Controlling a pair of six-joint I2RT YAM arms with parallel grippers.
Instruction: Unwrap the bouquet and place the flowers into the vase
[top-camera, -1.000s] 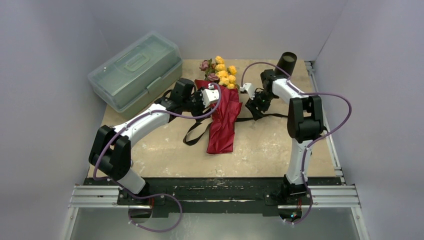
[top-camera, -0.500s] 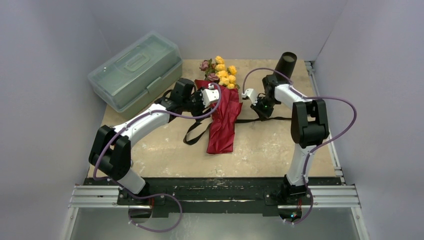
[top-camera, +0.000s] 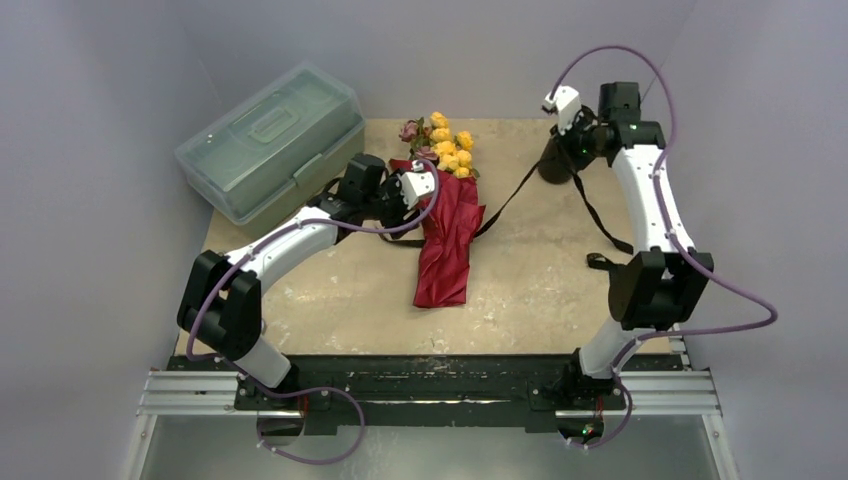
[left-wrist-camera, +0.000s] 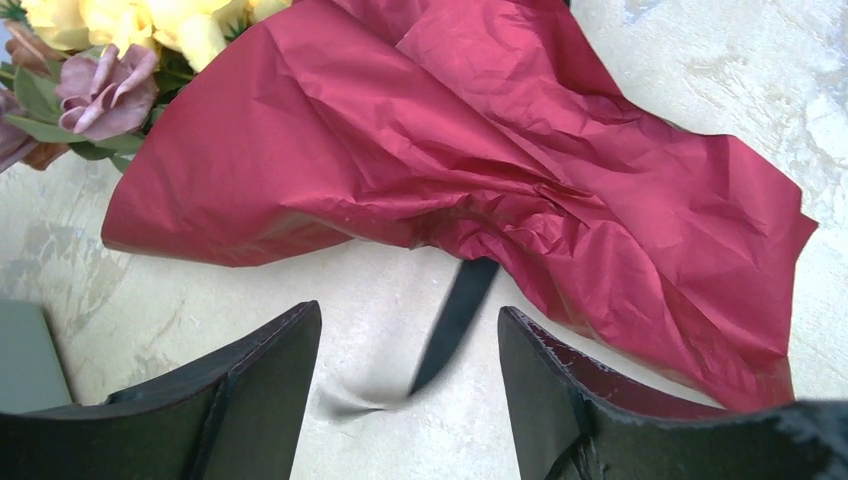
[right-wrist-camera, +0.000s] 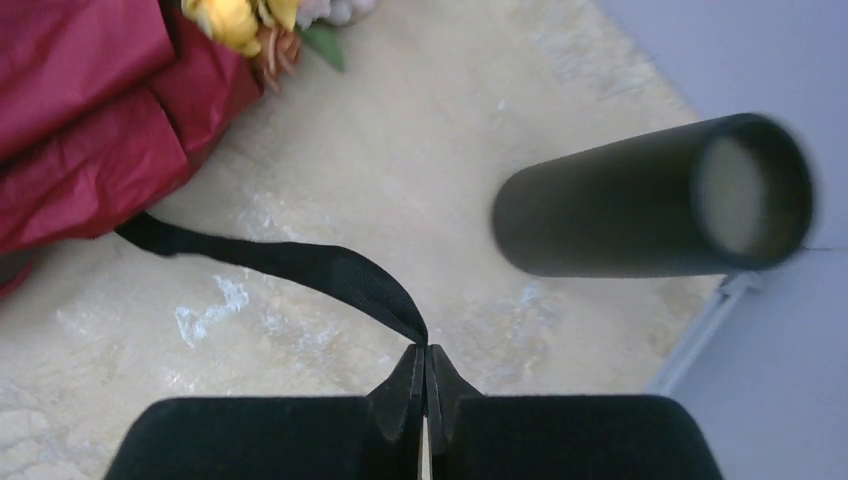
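Note:
The bouquet lies mid-table, its red paper (top-camera: 447, 235) spread toward me and its yellow and pink flowers (top-camera: 445, 142) at the far end. My left gripper (top-camera: 410, 190) hovers open at the wrap's left side. Its fingers straddle a blurred stretch of black ribbon (left-wrist-camera: 455, 320) below the red paper (left-wrist-camera: 480, 170), without touching it. My right gripper (top-camera: 572, 140) is raised at the back right, shut on the ribbon (right-wrist-camera: 300, 262), which runs taut back to the paper (right-wrist-camera: 90, 120). The black vase (right-wrist-camera: 640, 205) stands just beyond it and is partly hidden in the top view.
A translucent green-grey lidded box (top-camera: 272, 140) sits at the back left corner. A loose tail of ribbon (top-camera: 600, 258) hangs down to the table beside the right arm. Grey walls close in the sides and back. A metal rail (top-camera: 662, 290) runs along the right edge.
My right gripper has shut on the ribbon and swung up and back to the right, beside the vase. The ribbon loops near the bouquet are pulled out straight. The left arm has held still.

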